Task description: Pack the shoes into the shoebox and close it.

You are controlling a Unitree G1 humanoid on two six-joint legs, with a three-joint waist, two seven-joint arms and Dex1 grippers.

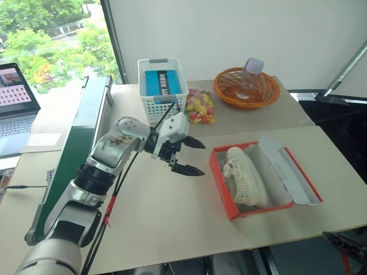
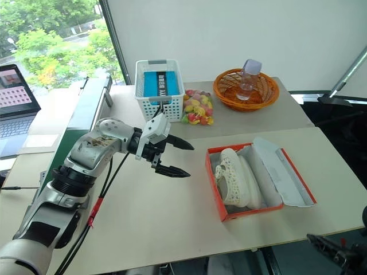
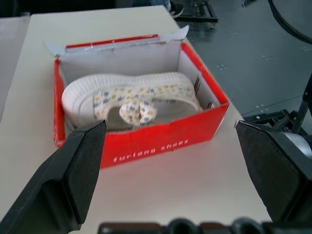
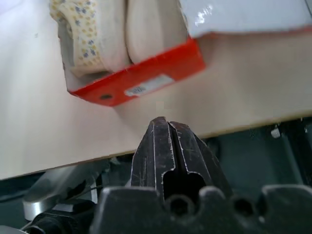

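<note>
The left gripper [image 1: 188, 156], nearest and gaping wide, is facing the shoebox [image 1: 222, 184] holding the shoes [image 1: 243, 176] near the desk's front-right edge, but it should be the right gripper, pinched shut, that swings the lid [image 1: 289, 172] over squarely.

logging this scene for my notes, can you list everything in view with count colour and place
shoes: two, cream, lying side by side inside the open box
shoebox: one, red-orange outside and white inside, on the near table toward the right, lid folded open on its far right side
basket: one, white plastic lattice, back of the table, holding a blue item
sweets: one pile, yellow, pink and green, beside the basket
wicker bowl: one, orange, back right, with a clear bottle in it
laptop: one, dark, open, on a side table at far left
left gripper: one, black fingers, open, above the table left of the shoebox
right gripper: one, black, shut, off the table's near edge
</note>
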